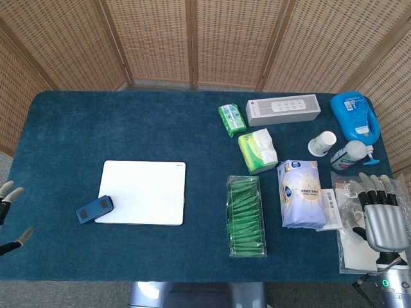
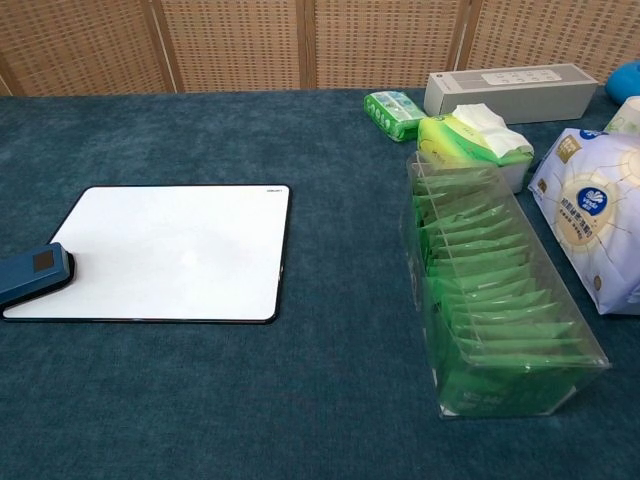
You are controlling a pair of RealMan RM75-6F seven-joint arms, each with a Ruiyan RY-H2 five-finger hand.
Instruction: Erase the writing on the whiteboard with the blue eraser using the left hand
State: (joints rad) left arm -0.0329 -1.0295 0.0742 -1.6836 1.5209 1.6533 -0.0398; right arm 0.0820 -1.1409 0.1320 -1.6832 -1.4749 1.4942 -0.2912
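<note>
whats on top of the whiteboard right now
Only one end of the blue eraser overlaps the whiteboard's lower-left corner; the surface shows no writing. What lies under the eraser cannot be seen.

left hand (image 1: 6, 215) mostly off the head view's left edge, only fingertips showing; right hand (image 1: 379, 218) cut at the wrist by the bottom edge; blue eraser (image 2: 30, 275) clipped by the chest view's left edge

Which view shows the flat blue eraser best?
Head view: the flat blue eraser is seen whole from above, lying across the lower left corner of the white rectangular whiteboard. Chest view has it at the frame's left edge, low-angle and partly cut off.
</note>
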